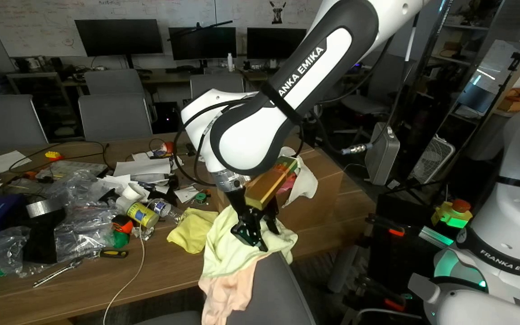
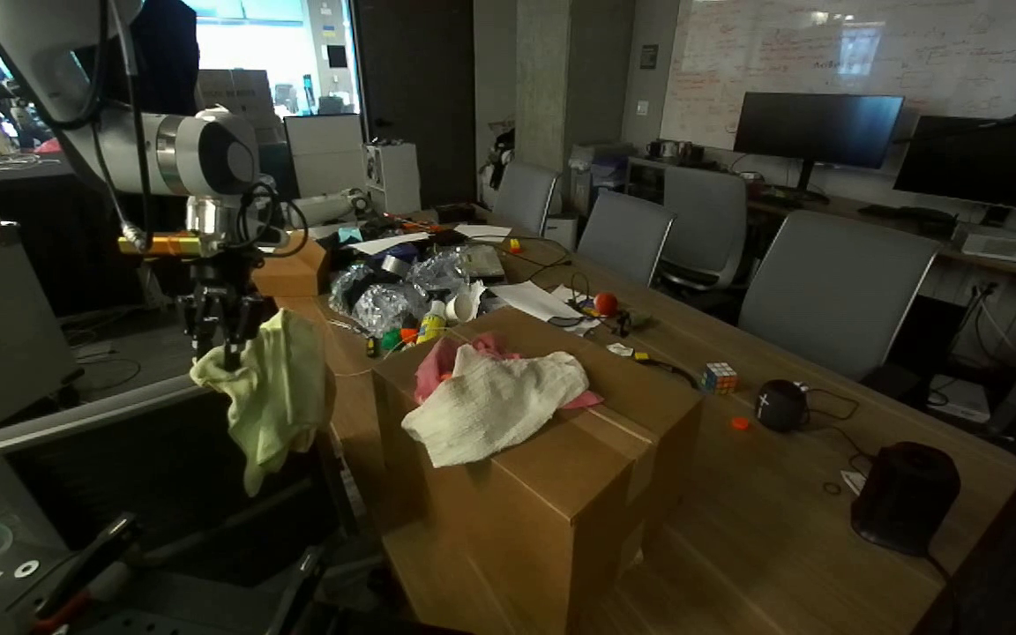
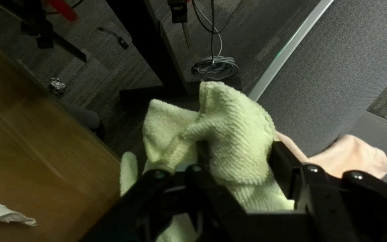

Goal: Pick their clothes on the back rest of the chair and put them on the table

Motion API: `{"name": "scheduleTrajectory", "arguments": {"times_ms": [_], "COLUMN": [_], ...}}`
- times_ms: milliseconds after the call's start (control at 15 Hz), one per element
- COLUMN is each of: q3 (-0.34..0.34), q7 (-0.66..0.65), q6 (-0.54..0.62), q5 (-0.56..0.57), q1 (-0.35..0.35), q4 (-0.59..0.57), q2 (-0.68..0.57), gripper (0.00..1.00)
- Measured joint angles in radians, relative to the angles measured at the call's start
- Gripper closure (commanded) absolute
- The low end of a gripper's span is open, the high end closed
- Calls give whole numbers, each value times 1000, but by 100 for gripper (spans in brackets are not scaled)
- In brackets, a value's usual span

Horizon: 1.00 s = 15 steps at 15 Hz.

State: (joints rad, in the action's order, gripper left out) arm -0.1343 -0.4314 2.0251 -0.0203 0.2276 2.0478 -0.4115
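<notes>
Pale-green cloth [image 1: 226,248] and peach cloth [image 1: 228,293] hang on chair back [image 1: 280,289], lower centre of frame; transfer to table [image 1: 174,275] pending. Gripper [image 3: 240,159] part-open around green folds, not visibly clamped.

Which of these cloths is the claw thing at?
The pale green cloth draped over the chair: the gripper is right at it. The peach cloth hangs below; the yellow cloth is on the table, the white cloth and pink cloth on the box.

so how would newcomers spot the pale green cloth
By the wooden table stands a grey chair under the gripper. Over its back rest lies the pale green cloth: higher than the peach cloth, and paler than the yellow cloth on the table.
</notes>
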Motion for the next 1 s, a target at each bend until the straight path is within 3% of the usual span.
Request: {"name": "scheduleTrajectory", "arguments": {"times_ms": [200, 600, 1000], "q3": [0, 6, 26], "q7": [-2, -39, -155], "q6": [-1, -14, -102], "q5": [0, 30, 94], "q1": [5, 15, 16], "q4": [-7, -24, -28], "q2": [0, 28, 202], "gripper": [99, 99, 99]}}
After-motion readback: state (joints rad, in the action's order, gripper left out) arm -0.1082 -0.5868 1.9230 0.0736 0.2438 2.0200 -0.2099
